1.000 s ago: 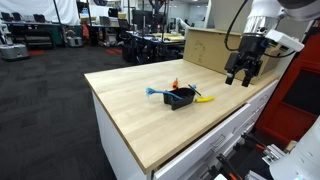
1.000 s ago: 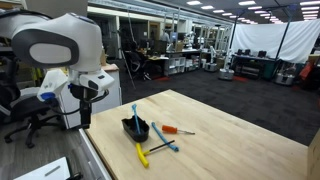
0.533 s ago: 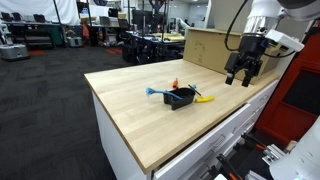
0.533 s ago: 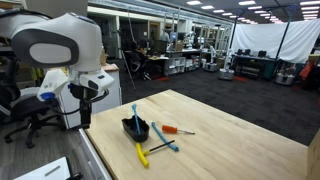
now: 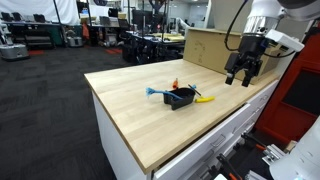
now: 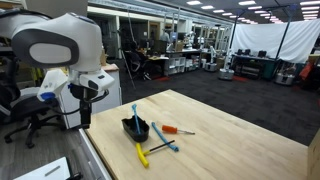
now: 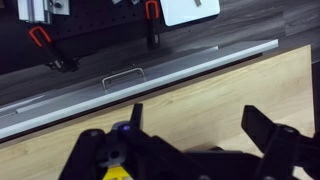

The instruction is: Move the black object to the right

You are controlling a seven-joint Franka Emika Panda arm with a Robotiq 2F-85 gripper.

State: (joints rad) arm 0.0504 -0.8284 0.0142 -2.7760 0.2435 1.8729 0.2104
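The black object, a small shallow black tray [image 5: 180, 98], sits on the wooden table top; it also shows in an exterior view [image 6: 134, 128]. A thin yellow stick [image 5: 204, 99] lies beside it, as do a blue-handled tool [image 5: 157, 93] and an orange-handled one [image 6: 170, 130]. My gripper [image 5: 241, 72] hangs open and empty above the table's edge, well apart from the tray. In the wrist view the gripper [image 7: 198, 118] has its jaws spread over bare wood, and the tray shows partly at the bottom edge of that view.
A cardboard box [image 5: 208, 47] stands at the back of the table near the gripper. White drawers [image 5: 215, 140] run under the table's front edge. Desks and office chairs fill the room behind.
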